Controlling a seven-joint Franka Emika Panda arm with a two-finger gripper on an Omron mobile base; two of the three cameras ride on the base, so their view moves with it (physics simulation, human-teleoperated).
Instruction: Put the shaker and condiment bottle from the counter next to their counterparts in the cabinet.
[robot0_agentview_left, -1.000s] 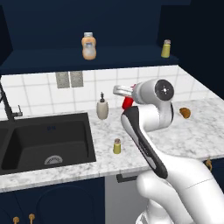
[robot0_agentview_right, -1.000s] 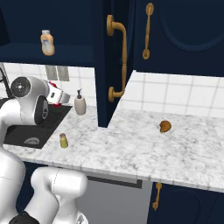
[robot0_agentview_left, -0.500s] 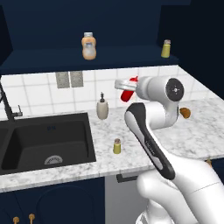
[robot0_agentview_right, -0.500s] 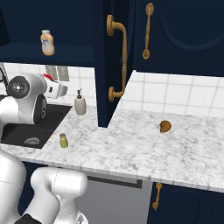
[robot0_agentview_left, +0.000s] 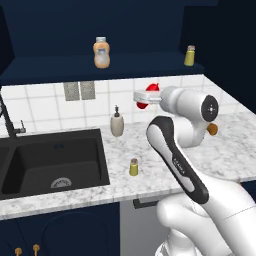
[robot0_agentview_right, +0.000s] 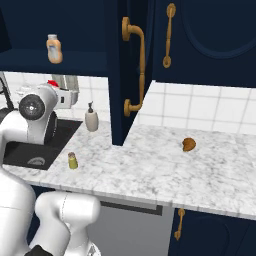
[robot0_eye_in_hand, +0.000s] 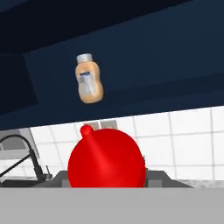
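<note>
My gripper (robot0_agentview_left: 144, 98) is shut on the slim red condiment bottle (robot0_agentview_left: 150, 94), held in the air above the counter (robot0_agentview_left: 225, 150) and below the cabinet shelf (robot0_agentview_left: 60, 67). In the hand view the red bottle (robot0_eye_in_hand: 106, 159) looms close, nozzle pointing upward, hiding the fingertips. Above it on the shelf stands the orange-beige bottle (robot0_eye_in_hand: 89, 79) with a pale cap (robot0_agentview_left: 101, 52). The pale yellow shaker (robot0_agentview_left: 189, 55) stands at the shelf's right end. The olive-yellow shaker (robot0_agentview_left: 133, 167) stands on the counter near its front edge (robot0_agentview_right: 73, 160), apart from the gripper.
A beige pump dispenser (robot0_agentview_left: 117, 122) stands by the tiled wall beside the black sink (robot0_agentview_left: 50, 160), and a dark faucet (robot0_agentview_left: 10, 125) rises on the left. A small brown object (robot0_agentview_right: 189, 144) lies on the right counter. An open navy cabinet door with a brass handle (robot0_agentview_right: 135, 65) hangs right of the arm.
The arm has carried the red bottle a little higher and to the right in the left base view. The olive-yellow shaker has stayed in place.
</note>
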